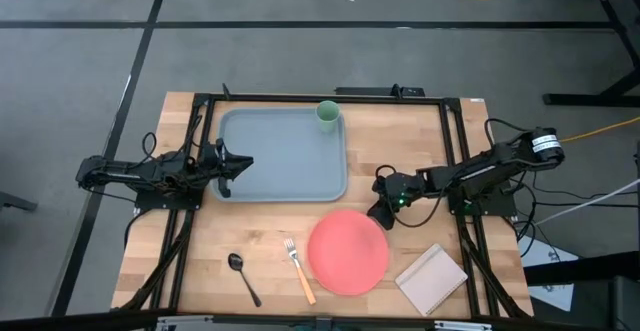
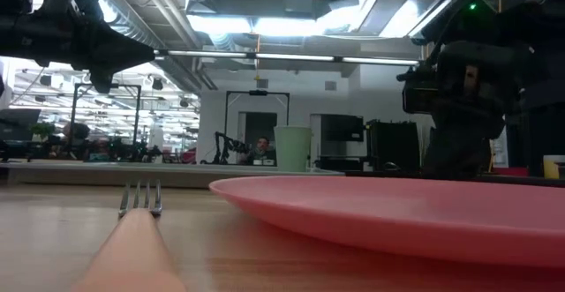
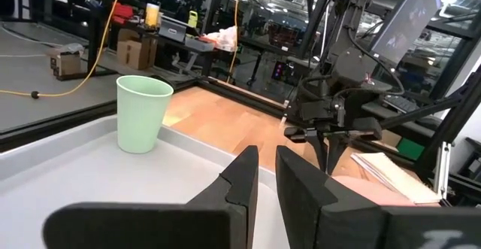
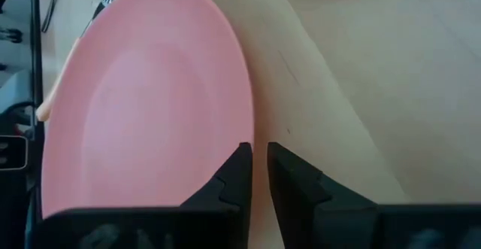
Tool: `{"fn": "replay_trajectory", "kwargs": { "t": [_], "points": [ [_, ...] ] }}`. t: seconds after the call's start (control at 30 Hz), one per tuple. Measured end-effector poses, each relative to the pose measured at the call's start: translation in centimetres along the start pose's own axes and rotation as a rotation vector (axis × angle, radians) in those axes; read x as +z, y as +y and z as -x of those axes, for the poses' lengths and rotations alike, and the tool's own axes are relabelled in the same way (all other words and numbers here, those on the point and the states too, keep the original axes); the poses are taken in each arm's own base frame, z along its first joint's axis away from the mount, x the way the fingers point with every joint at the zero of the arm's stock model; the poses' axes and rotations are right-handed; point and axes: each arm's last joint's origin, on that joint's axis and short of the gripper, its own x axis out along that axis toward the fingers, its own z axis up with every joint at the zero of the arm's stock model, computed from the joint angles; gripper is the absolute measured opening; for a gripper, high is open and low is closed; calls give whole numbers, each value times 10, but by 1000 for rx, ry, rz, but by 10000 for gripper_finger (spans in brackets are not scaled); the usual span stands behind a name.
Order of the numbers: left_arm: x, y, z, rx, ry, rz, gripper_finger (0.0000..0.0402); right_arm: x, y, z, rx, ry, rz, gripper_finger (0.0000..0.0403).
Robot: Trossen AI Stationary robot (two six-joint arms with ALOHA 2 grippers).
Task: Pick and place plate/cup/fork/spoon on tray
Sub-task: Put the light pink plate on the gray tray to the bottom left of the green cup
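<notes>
The grey-blue tray [image 1: 285,156] lies at the table's far middle. The pale green cup [image 1: 328,114] stands upright on its base in the tray's far right corner and also shows in the left wrist view [image 3: 143,113]. The coral plate [image 1: 348,251] lies flat on the table, nearer than the tray. The fork [image 1: 299,269] and the dark spoon [image 1: 243,276] lie on the table to the plate's left. My left gripper [image 1: 247,161] hovers over the tray's left part, part open and empty. My right gripper [image 1: 381,215] is part open, just above the plate's far right rim [image 4: 249,121]. My right gripper points its part-open fingers down at the plate's far right rim. One fingertip [image 4: 239,159] stands over the rim, the other over the bare wood. I cannot tell whether it touches the plate. The plate lies flat on the table.
A tan notepad [image 1: 432,278] lies at the near right, close to the plate. Black frame rails [image 1: 455,161] run along the table's left, right and far sides. Bare wood shows between the tray and the plate.
</notes>
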Motion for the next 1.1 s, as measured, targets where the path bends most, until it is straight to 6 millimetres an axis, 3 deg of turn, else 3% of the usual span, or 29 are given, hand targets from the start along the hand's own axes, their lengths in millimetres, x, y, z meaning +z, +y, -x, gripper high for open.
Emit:
{"fn": "replay_trajectory", "kwargs": {
  "t": [0.6, 1.1],
  "points": [
    [0, 0, 0, 0, 0, 0, 41, 0, 0, 0, -2, 0, 55, 51],
    [0, 0, 0, 2, 4, -1, 41, 2, 3, 0, 21, -26, 83, 96]
  ]
}}
